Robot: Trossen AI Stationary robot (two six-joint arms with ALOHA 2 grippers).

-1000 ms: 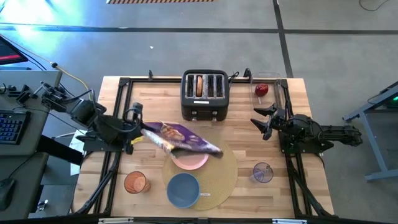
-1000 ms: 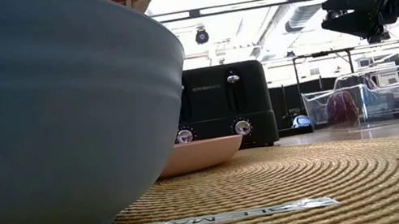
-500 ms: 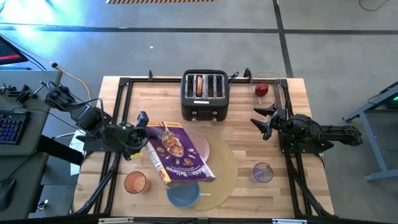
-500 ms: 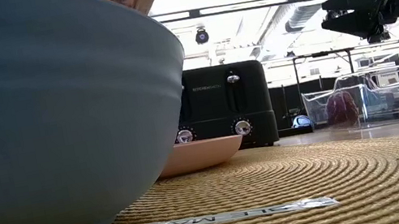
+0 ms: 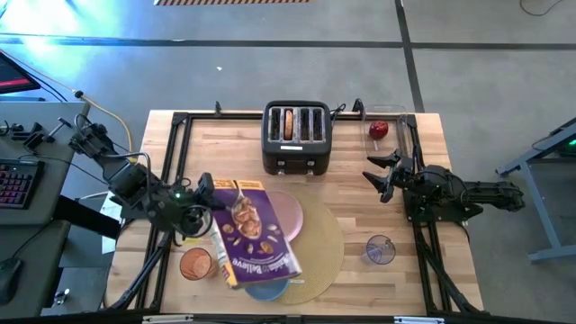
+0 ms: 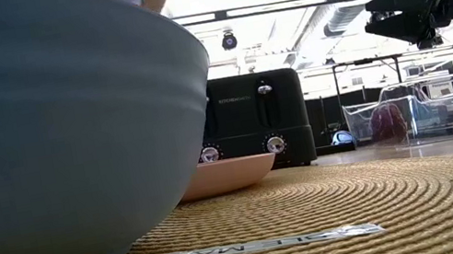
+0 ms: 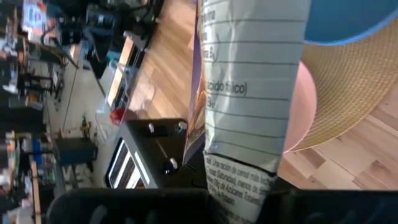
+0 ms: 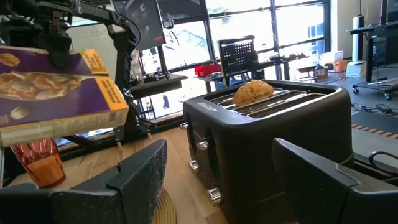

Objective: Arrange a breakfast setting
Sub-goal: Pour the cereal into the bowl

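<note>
I judge I'm in the cereal step: my left claw [image 5: 200,214] is clamped on one end of the tall purple cardboard cereal box [image 5: 252,232], which lies tipped flat above the round blue bowl [image 5: 266,288] on the round tan woven placemat [image 5: 326,247], covering most of the bowl and part of the pink plate [image 5: 290,214]. Whether cereal is falling, I cannot tell. Next I would need the box's open end over the bowl, not the plate. My right claw [image 5: 379,175] hangs wide open and empty near the black four-slot toaster [image 5: 296,135], where the bagel [image 8: 252,91] sits in a slot.
</note>
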